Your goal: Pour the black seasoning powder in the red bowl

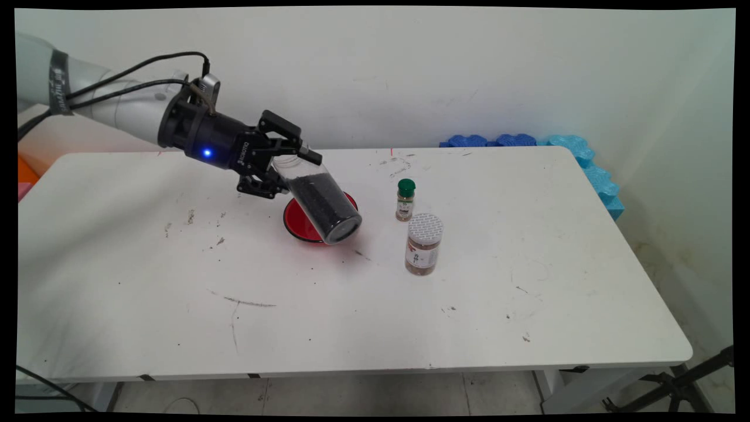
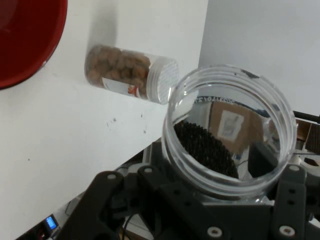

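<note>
One claw point(image 1: 287, 170) grips a clear jar point(image 1: 319, 202); labels unreadable.

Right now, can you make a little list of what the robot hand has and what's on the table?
gripper: shut on the clear jar
clear jar: tilted, open, dark grains inside
red bowl: under the jar
green-capped bottle: upright, right of the bowl
white-lidded jar: upright, in front of that bottle
table: white, scuffed

clear jar point(image 1: 321, 205) of black grains, tilted, held aloft
</note>
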`<state>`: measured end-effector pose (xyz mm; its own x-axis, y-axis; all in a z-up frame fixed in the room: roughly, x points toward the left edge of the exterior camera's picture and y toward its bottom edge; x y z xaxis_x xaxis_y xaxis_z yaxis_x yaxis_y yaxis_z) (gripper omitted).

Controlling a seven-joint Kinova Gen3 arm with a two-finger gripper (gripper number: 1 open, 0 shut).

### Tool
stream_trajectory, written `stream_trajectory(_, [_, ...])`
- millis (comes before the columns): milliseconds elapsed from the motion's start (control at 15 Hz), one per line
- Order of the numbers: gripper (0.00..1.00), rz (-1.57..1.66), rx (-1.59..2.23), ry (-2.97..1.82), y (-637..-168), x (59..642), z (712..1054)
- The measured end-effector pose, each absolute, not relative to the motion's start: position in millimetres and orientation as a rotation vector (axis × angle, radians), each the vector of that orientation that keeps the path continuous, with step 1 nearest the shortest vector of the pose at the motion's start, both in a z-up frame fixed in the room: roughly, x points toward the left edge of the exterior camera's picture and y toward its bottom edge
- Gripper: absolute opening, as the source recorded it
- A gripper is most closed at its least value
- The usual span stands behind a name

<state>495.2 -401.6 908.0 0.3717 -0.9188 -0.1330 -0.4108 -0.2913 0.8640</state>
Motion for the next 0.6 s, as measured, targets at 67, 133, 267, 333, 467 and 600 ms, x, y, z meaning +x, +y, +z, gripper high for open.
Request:
stream_trajectory(67, [0.00, -0.847, 1.873, -1.149, -402, 494, 907])
stream_trajectory(133, [0.00, -0.855, 1.879, -1.142, -404, 492, 906])
stream_trajectory(267, [0.00, -0.872, 1.895, -1.125, -406, 489, 902])
stream_trajectory(333, [0.00, -0.880, 1.907, -1.115, -407, 488, 900])
stream_trajectory(467, [0.00, -0.896, 1.929, -1.096, -409, 486, 896])
stream_trajectory(600, [0.00, -0.910, 1.951, -1.078, -411, 484, 891])
